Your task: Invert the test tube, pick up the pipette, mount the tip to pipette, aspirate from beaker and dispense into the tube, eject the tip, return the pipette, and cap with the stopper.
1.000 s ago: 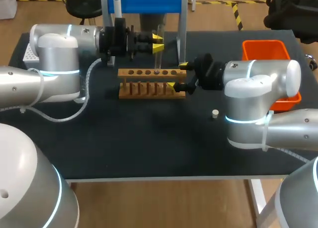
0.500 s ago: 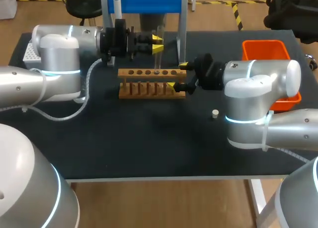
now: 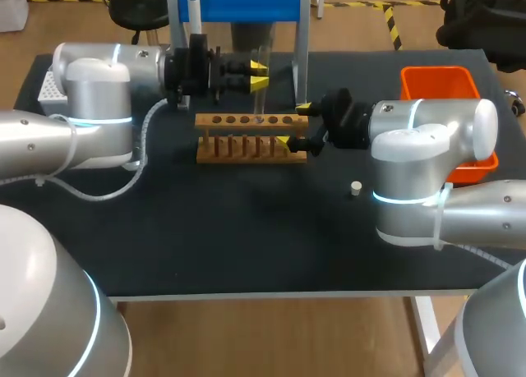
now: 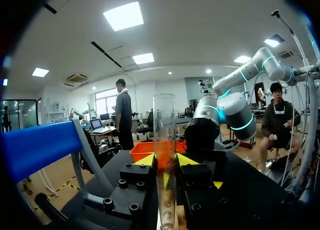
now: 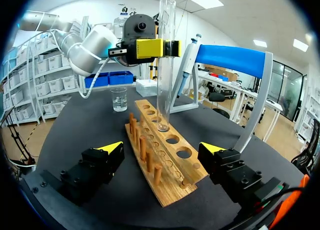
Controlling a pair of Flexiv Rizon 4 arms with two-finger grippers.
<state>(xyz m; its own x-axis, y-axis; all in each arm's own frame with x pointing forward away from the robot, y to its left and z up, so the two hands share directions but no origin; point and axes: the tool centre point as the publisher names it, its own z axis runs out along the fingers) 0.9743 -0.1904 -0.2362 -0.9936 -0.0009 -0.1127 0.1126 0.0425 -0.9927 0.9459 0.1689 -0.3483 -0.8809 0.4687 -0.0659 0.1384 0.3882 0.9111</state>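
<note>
Left hand: my left hand (image 3: 260, 74) is in the upper middle of the head view. Its yellow tips are clamped on a clear glass test tube (image 3: 262, 57), one on each side.
Test tube: it stands upright with the open mouth up. Its rounded end is at a hole in the right half of the rack. I cannot tell from any view whether that end sits in the hole or just above it.
Rack: a light wooden rack (image 3: 246, 139) with a row of holes and pegs lies in the upper middle of the black table (image 3: 246, 237).
Right hand: my right hand (image 3: 293, 126) is spread wide and holds nothing. It has one finger on each side of the rack's right end. The right wrist view shows a gap between each finger and the wood.
Pipette: a white pipette (image 3: 192, 3) hangs on the blue-barred stand (image 3: 246, 3) at the top of the head view. Its lower part is hidden behind my left wrist.
Beaker: a small clear glass beaker (image 5: 119, 98) shows only in the right wrist view, past the rack's far end and below my left arm. I cannot judge its fill level.
Stopper: a small pale stopper (image 3: 356, 188) lies alone right of centre, close to my right arm.
Bin: an orange plastic bin (image 3: 440, 83) sits at the upper right, partly covered by my right arm.
Tip box: only a corner of the white tip box (image 3: 47, 88) shows at the upper left. The tips are too small to make out.
</note>
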